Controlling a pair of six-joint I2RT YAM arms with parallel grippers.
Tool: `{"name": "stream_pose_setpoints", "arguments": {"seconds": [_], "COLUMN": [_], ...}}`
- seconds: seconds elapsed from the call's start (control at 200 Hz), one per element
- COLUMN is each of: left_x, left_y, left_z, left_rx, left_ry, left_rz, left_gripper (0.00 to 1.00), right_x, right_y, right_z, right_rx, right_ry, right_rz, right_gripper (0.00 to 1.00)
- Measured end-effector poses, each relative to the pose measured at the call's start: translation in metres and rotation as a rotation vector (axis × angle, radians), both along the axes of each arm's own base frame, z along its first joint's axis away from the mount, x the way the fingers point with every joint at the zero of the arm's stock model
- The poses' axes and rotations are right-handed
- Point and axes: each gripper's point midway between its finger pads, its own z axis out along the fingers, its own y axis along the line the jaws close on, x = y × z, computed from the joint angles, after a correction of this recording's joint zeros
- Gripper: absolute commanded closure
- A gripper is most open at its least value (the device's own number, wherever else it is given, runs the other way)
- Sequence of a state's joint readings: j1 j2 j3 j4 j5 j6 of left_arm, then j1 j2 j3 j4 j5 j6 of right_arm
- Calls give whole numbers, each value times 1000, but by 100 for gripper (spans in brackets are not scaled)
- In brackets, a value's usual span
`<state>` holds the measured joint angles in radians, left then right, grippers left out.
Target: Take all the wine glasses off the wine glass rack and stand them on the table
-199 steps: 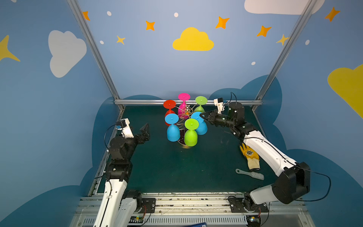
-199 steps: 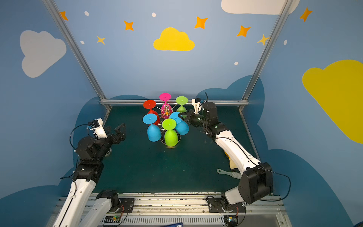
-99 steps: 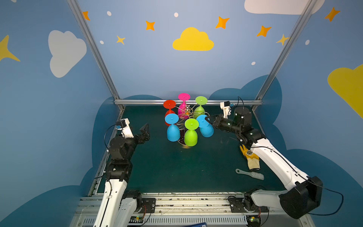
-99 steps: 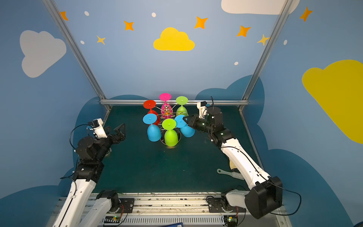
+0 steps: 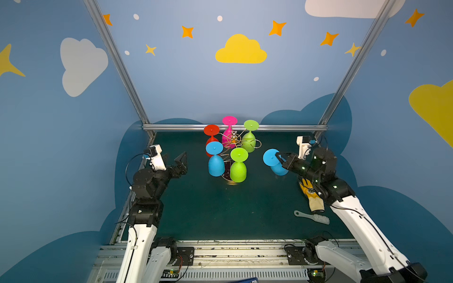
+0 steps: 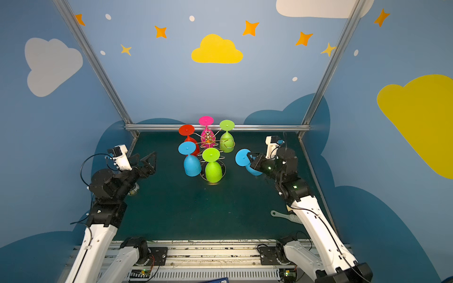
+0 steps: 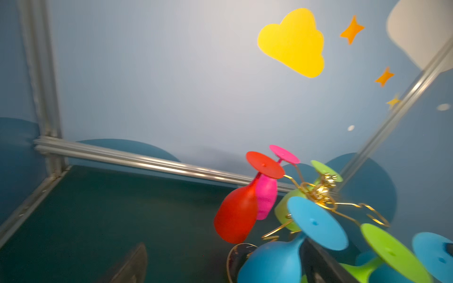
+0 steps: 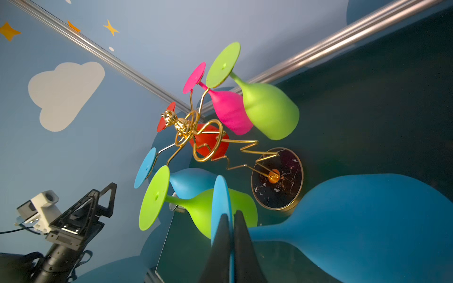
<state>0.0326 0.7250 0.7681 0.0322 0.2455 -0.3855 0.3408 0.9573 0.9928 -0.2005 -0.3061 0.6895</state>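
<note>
Gold wire forms the rack (image 5: 234, 141), which stands on the green bench (image 5: 208, 210) in both top views. Five glasses hang from its arms upside down, feet up: a red glass (image 5: 211, 129), a pink glass (image 5: 229, 120) and a back green glass (image 5: 251, 125) behind the post, a hanging blue glass (image 5: 215, 163) and a front green glass (image 5: 238, 171) before it. Right of the rack and clear of its arms, the wine glass (image 5: 270, 158), also blue, is tilted with its foot toward the rack. The right claw (image 5: 280, 156) is clenched on the edge of its foot. Whether the bowl touches the bench I cannot tell. Well to the left of the rack, the left claw (image 5: 182, 164) hangs with its fingers spread, holding nothing. A yellow glove (image 5: 311, 196) and a pale brush (image 5: 312, 216) lie further right of the rack, by the right arm.

The left wrist view is blurred. It shows the rack (image 7: 321, 190) with its hanging glasses, and the foot of the wine glass (image 7: 434, 257) beyond it.

The right wrist view shows two black fingers (image 8: 223, 245) pressed close on the foot disc, the bowl (image 8: 367, 225) large beside them. Beyond stands the rack's round dark base (image 8: 284, 196), and a bare looped arm (image 8: 208, 144) faces the wine glass. On the rack's far side the left claw (image 8: 98, 205) is released, fingers apart.
</note>
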Motion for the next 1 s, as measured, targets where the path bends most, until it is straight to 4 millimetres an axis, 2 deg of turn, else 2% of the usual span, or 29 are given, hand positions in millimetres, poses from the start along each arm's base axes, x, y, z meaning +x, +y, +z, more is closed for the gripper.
{"name": "stream_pose_setpoints", "arguments": {"seconds": [0.2,0.325,0.436,0.526,0.636,0.861,1.001], "left_x": [4,-2,-24,-36,-34,-23,-25], "left_y": [-58,-109,-162,-191,-212,-255,-272], "left_z": [61,76,86,94,93,71,66], "left_rx": [-110,-115,-74,-48,-42,-49,-55], "left_ry": [-58,-44,-48,-67,-61,8,19], "left_rz": [-368,-608,-823,-939,-1006,-1107,-1165], "left_gripper": [19,21,23,25,25,25,32], "right_x": [-19,-29,-40,-50,-57,-68,-73], "right_y": [-8,0,15,30,47,75,89], "right_z": [38,63,87,101,108,112,111], "right_rx": [-66,-101,-109,-101,-86,-67,-57], "right_ry": [-186,-293,-387,-454,-487,-516,-516], "right_rz": [23,86,176,258,337,452,500], "right_gripper": [100,100,100,100,100,100,100]}}
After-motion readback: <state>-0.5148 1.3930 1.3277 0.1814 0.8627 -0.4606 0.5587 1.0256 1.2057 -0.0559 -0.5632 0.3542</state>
